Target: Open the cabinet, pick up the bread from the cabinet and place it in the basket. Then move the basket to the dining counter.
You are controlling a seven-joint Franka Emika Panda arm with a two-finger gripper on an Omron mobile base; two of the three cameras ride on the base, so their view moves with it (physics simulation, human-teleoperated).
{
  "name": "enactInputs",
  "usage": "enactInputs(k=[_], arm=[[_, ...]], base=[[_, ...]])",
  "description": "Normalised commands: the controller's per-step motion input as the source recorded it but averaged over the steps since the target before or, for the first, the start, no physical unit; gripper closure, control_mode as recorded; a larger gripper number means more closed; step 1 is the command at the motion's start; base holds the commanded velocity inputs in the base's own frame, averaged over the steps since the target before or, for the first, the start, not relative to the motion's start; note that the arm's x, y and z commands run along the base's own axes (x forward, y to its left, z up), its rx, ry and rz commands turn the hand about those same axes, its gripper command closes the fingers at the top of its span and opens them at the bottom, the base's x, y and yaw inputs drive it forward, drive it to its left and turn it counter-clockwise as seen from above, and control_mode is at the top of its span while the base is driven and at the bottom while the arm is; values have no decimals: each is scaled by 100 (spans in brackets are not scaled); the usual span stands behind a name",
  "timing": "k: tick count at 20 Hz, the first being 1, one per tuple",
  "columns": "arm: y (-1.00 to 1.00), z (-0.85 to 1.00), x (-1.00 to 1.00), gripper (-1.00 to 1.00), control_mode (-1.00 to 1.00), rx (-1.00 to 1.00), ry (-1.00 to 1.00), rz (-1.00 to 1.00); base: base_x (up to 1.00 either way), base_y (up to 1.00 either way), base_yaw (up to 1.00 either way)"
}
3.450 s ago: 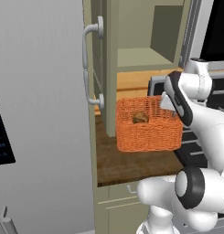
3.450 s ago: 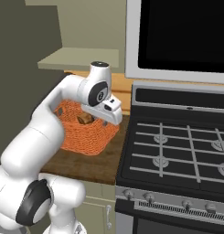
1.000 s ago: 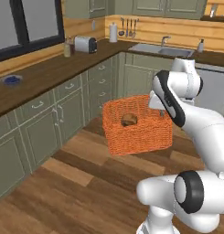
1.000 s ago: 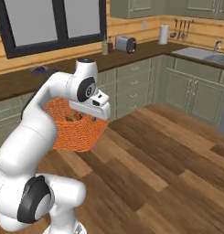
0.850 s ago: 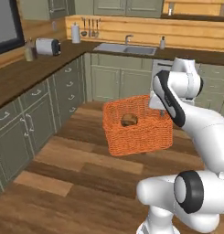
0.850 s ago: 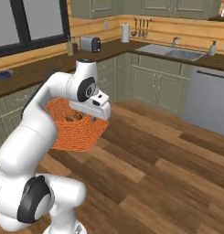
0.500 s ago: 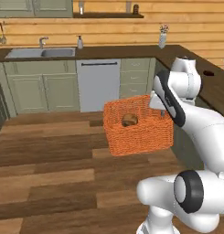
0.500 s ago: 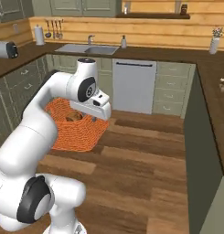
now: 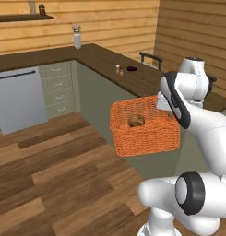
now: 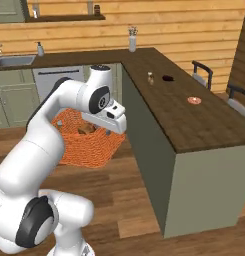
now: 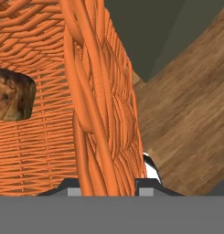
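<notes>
— Above the wooden floor (image 9: 50, 170), we carry the basket (image 9: 144, 129) in the air, the gripper (image 11: 106, 185) clamped on its side wall, one finger on each face of the weave. The bread (image 9: 136, 120) lies inside on the bottom.

— And the dining counter (image 10: 179, 107)?

— Off to our right in the right base view, its long axis running away from us toward the plank wall; the basket hangs at about the height of its top or just above, we judge, so it mainly needs carrying across.

— Anything unclear?

— The fingertips are cut off at the hand view's edge, and the small items (image 10: 168, 78) on the counter are too small to name.
</notes>
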Motion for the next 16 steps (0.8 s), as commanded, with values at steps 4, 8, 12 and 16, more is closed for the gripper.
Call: enactInputs(k=[4, 8, 12, 16], arm=[[0, 0, 0, 100, 100, 0, 0, 0], [0, 0, 0, 100, 100, 0, 0, 0], [0, 0, 0, 100, 100, 0, 0, 0], [0, 0, 0, 100, 100, 0, 0, 0]], base=[[76, -95, -5], [30, -100, 27], [0, -100, 52], [5, -100, 57]])
